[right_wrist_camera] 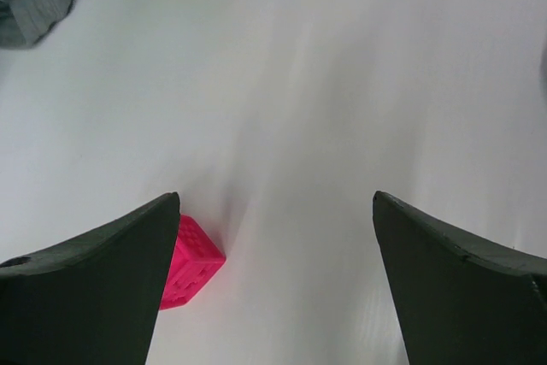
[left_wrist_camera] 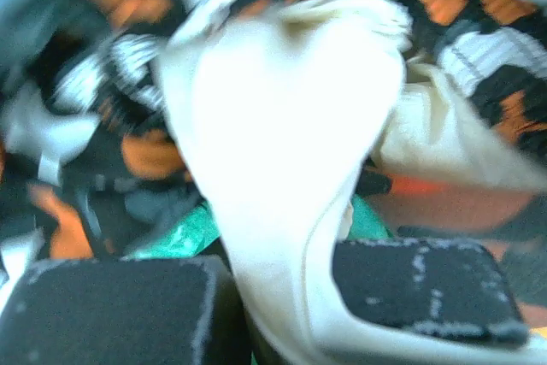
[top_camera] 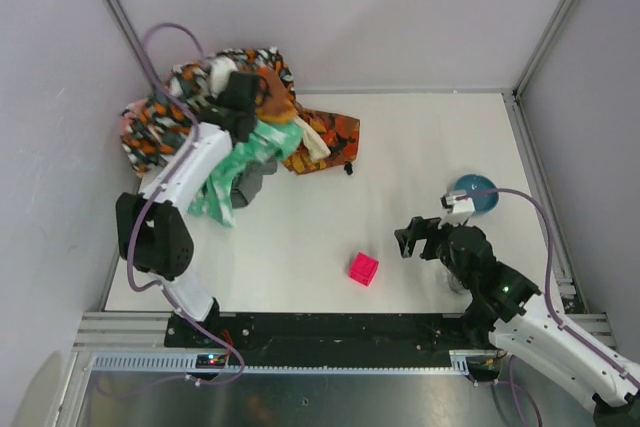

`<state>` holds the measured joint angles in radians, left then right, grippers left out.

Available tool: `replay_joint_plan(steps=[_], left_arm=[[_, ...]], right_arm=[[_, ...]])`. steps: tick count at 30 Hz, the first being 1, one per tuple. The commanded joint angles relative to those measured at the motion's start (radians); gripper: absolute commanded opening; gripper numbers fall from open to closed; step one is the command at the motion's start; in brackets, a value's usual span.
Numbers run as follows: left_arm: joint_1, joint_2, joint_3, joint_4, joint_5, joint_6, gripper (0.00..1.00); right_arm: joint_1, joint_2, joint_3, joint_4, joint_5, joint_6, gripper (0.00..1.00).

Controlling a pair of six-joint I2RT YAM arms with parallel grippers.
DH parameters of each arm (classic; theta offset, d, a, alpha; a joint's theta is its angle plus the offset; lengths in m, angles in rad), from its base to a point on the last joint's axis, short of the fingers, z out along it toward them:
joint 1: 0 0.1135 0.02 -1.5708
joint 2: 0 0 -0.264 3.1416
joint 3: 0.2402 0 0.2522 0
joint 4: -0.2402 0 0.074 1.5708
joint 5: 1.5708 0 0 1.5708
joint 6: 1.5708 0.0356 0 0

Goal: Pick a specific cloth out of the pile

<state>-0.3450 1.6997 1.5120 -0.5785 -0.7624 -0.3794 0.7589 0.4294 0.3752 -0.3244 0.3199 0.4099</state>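
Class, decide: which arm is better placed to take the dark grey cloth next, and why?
Probably right: the right gripper is open and empty, facing the dark grey cloth. The left gripper is shut on the cream cloth in the pile.

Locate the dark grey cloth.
The dark grey cloth lies left in the top view, at the near edge of the pile, beside the mint-green cloth.

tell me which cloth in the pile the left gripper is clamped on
The plain cream cloth: it is pinched in the left gripper, while the dark grey cloth lies outside the grip at the near edge of the pile.
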Motion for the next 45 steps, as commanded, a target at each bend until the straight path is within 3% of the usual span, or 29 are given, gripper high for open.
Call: replay_joint_plan(steps=[1,8,15,21,25,32,39,41,45], left_arm=[[0.149,0.012,0.182,0.087,-0.205,0.067,0.01],[0.206,0.086,0.268,0.083,-0.216,0.057,0.01],[0.235,0.083,0.217,0.08,-0.123,-0.001,0.01],[0.25,0.082,0.203,0.08,-0.059,-0.026,0.01],[0.254,0.08,0.202,0.08,-0.023,-0.029,0.01],[0.255,0.071,0.185,0.079,-0.018,-0.046,0.01],[0.257,0.076,0.176,0.079,0.025,-0.069,0.01],[0.258,0.076,0.172,0.079,0.03,-0.074,0.01],[0.258,0.073,0.165,0.079,0.041,-0.081,0.01]], right_arm=[[-0.004,0.085,0.03,0.128,-0.022,-0.048,0.99],[-0.007,0.267,0.03,0.32,-0.105,-0.069,0.99],[-0.007,0.678,0.103,0.78,-0.37,-0.005,0.99],[0.037,1.152,0.409,0.999,-0.507,0.231,0.99],[0.077,1.501,0.677,1.095,-0.489,0.374,0.99],[0.123,1.845,1.079,0.956,-0.309,0.555,0.99],[0.146,2.13,1.635,0.44,-0.325,0.615,0.99],[0.14,2.17,1.681,0.375,-0.321,0.646,0.98],[0.125,2.203,1.693,0.423,-0.367,0.648,0.96]])
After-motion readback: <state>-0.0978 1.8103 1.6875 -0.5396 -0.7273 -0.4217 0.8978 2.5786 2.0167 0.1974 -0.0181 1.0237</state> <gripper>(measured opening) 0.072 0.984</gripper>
